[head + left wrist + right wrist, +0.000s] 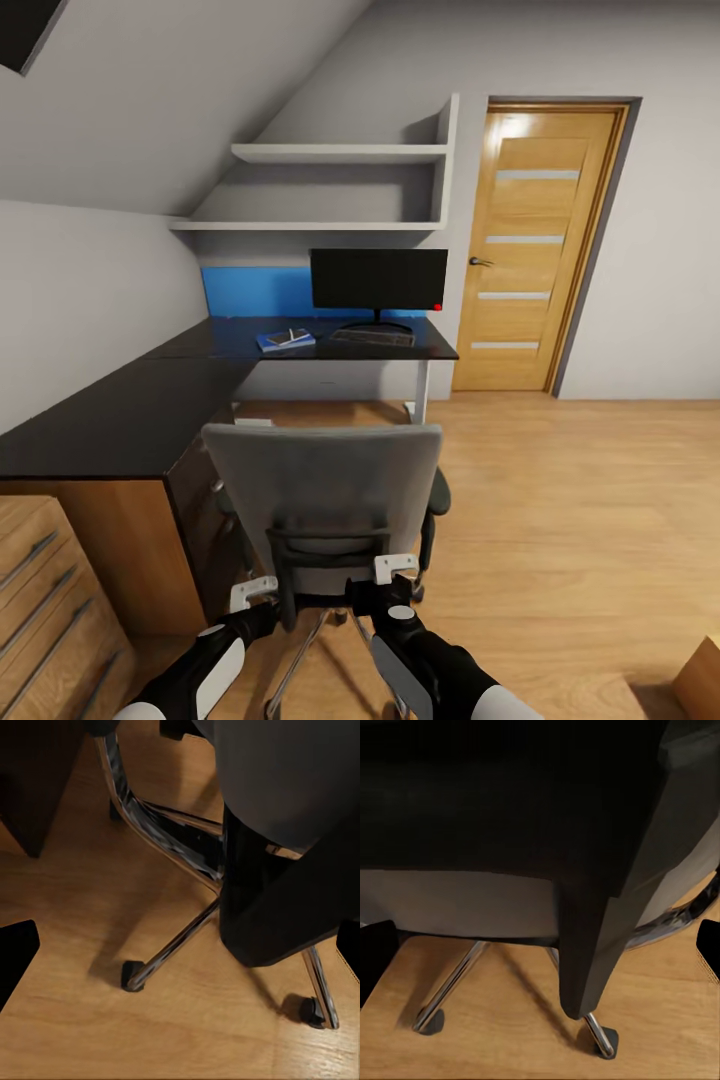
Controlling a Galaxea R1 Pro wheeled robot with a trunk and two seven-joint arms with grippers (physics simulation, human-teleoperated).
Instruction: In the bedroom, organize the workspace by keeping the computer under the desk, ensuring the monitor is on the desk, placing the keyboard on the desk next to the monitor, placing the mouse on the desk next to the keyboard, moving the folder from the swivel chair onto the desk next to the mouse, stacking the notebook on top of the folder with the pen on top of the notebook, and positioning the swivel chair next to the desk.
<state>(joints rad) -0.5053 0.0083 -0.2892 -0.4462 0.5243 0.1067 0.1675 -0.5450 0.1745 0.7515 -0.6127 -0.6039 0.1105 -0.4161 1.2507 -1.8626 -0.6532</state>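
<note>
The swivel chair (325, 490) stands with its grey back toward me, close to the black desk (120, 420). On the far desk wing are the monitor (378, 280), the keyboard (372, 337) in front of it, and a blue folder (285, 340) left of the keyboard. Something flat and a thin pale stick lie on the folder, too small to name. I cannot make out the mouse, and the computer is out of view. My left gripper (252, 592) and right gripper (395, 568) are open, just behind the chair's lower back. The chair's chrome base (176, 855) (450, 986) lies between spread fingertips (15, 956) (709, 945).
A light-wood drawer unit (50, 590) sits at my left in front of the end of the desk's near wing. White wall shelves (340, 152) hang over the desk. A wooden door (530, 250) is shut at the back right. Open wood floor (580, 520) stretches right of the chair.
</note>
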